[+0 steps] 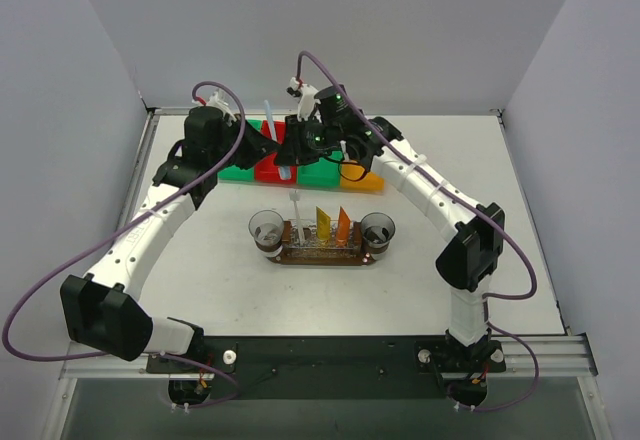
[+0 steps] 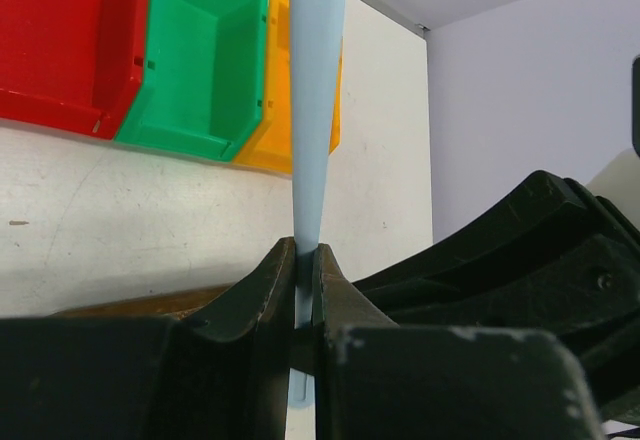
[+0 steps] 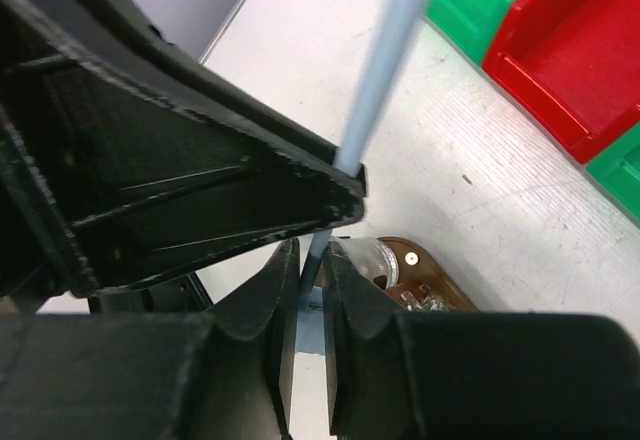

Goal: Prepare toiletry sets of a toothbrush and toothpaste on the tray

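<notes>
The left end effector and the right end effector both pinch one toothbrush, up high behind the tray. One should let go slowly, then the other carries it to the tray.

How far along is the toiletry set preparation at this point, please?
Done: one toothbrush, a yellow tube and an orange tube stand on the tray. In hand: the second toothbrush, pinched by both the left gripper and the right gripper above the bins, apparently a handover. Left: setting it on the tray to finish the second set.
</notes>
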Robot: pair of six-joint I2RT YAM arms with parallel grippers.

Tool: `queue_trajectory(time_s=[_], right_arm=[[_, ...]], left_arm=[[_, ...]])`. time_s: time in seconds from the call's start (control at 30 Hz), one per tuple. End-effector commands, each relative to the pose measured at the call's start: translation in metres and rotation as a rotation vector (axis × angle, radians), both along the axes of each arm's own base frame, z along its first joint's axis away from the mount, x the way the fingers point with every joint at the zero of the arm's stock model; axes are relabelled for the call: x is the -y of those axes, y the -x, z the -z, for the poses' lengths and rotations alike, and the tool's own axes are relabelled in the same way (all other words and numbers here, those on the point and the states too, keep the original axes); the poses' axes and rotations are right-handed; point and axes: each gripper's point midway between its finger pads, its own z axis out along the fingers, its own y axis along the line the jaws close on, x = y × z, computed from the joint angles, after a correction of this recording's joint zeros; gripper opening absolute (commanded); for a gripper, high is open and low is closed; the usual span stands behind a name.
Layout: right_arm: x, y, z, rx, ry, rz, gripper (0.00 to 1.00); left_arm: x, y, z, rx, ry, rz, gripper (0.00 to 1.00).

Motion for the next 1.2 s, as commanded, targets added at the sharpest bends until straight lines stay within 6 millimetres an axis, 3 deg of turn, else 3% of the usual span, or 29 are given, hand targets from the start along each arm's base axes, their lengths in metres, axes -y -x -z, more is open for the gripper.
queue_trajectory(time_s=[0.0, 0.13, 0.3, 0.43, 0.63, 0.77, 0.83, 0.97, 1.17], right_arm=[[-0.009, -0.002, -0.014, 0.034, -0.041, -0.016, 0.04], [-0.008, -0.003, -0.016, 0.023, -0.049, -0.013, 0.0], [-0.002, -0.005, -0.025, 0.027, -0.066, -0.007, 0.0], [0.013, -0.009, -0.037, 0.02, -0.094, 0.011, 0.0], [0.039, 0.0, -0.054, -0.051, -0.166, -0.047, 0.0], [0.054, 0.027, -0.061, -0.154, -0.209, -0.168, 0.0], [0.06, 0.038, -0.064, -0.182, -0.212, -0.208, 0.0], [0.071, 0.066, -0.06, -0.264, -0.19, -0.274, 0.0], [0.08, 0.096, -0.051, -0.372, -0.177, -0.339, 0.0]], left_arm=[[0.012, 0.007, -0.034, 0.1, 0.075, 0.049, 0.0], [0.013, 0.008, -0.035, 0.105, 0.079, 0.059, 0.11], [0.007, 0.005, -0.048, 0.161, 0.086, 0.065, 0.52], [-0.015, 0.0, -0.064, 0.239, 0.101, 0.058, 0.75], [-0.028, 0.004, -0.099, 0.421, 0.154, 0.152, 0.81], [-0.021, 0.014, -0.113, 0.508, 0.175, 0.277, 0.82], [-0.016, 0.017, -0.115, 0.511, 0.184, 0.334, 0.83], [-0.003, 0.022, -0.1, 0.444, 0.225, 0.457, 0.83], [0.003, 0.021, -0.097, 0.411, 0.286, 0.505, 0.83]])
